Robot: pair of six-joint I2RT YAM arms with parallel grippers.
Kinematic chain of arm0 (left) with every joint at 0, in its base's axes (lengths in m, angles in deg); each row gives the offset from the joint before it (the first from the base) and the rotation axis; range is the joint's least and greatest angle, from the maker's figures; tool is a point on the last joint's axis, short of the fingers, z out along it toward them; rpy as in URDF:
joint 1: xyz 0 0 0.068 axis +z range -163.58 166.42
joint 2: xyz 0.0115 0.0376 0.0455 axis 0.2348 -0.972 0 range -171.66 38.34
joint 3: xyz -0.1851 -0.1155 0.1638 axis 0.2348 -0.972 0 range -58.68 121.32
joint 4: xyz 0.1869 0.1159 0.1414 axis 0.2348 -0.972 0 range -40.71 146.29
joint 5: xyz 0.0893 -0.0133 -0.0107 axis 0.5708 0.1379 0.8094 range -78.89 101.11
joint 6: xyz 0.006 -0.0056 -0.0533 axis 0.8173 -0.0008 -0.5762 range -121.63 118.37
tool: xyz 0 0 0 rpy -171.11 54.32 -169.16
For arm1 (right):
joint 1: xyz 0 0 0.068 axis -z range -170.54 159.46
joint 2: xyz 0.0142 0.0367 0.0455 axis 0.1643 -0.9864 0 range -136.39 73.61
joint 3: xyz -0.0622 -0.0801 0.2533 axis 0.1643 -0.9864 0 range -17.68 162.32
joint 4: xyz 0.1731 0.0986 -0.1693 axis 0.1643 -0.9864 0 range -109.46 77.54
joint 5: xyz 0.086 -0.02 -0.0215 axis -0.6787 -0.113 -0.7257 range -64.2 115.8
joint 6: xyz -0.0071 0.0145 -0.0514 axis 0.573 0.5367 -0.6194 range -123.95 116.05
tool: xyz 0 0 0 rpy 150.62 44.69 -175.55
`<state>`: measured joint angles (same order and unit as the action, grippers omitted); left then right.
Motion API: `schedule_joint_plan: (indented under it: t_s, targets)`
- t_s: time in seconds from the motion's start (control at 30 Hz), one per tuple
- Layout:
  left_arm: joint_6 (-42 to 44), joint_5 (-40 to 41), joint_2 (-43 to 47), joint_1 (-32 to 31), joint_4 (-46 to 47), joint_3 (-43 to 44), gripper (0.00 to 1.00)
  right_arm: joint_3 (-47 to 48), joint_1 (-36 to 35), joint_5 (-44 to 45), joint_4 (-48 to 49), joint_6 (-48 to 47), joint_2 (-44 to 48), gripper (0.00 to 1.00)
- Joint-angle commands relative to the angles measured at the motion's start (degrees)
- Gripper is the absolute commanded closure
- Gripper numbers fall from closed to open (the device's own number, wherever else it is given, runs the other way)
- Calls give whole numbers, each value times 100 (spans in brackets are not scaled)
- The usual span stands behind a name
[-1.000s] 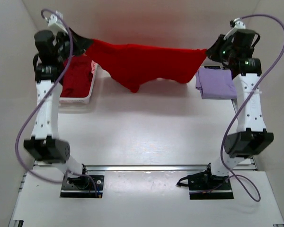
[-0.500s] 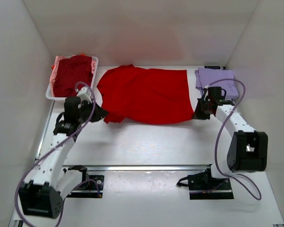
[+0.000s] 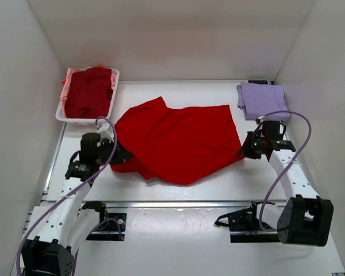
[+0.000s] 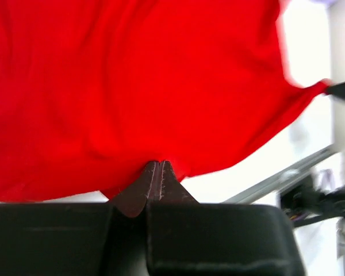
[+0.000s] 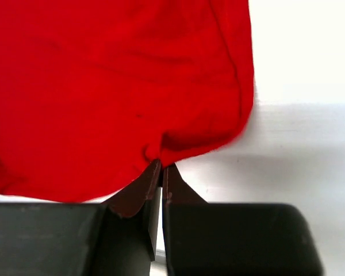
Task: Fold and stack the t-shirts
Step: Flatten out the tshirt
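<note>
The white table (image 3: 178, 95) carries a bright red shirt (image 3: 178, 141) spread loosely across its middle. It lies mostly flat, with some folds and bunching along its left side and a pointed corner toward the near edge.

At the far left corner stands a white basket (image 3: 80, 120) holding a dark maroon shirt (image 3: 89, 92), with a bit of pink cloth showing at the basket's far left rim. At the far right corner a pale lavender shirt (image 3: 261, 100) lies folded on the table, apart from the red one.

The left gripper (image 3: 125, 155) is moving above the table at the red shirt's left edge. Its wrist view shows the fingers pressed together, pinching the hem between the tips (image 4: 159, 164). The right gripper (image 3: 243, 150) is at the shirt's right corner, just near of the lavender shirt. Its jaws are likewise closed, nipping a small pucker of red cloth (image 5: 103, 75).
</note>
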<state>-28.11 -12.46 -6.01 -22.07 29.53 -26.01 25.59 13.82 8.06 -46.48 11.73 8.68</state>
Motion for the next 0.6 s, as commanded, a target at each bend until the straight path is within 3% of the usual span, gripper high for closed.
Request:
schedule_joint_plan:
  t_s: [0.0, 0.13, 0.3, 0.4, 0.57]
  targets:
    - [-24, -358, -160, 172, 628, 1512, 100, 946, -311, 77, 10, 14, 673, 100]
    - [204, -306, -1002, 164, 445, 4108, 100, 2112, -594, 263, 290, 330, 1262, 100]
    - [477, 229, -1689, 84, 15, 6652, 100, 2818, -77, -220, 835, 549, 1860, 100]
    - [775, 809, -1796, -187, -250, 7419, 100, 3240, 196, -389, 695, 559, 1949, 100]
    - [1022, 1328, -1594, -417, -408, 7430, 100, 3723, -164, -186, 388, 480, 1993, 100]
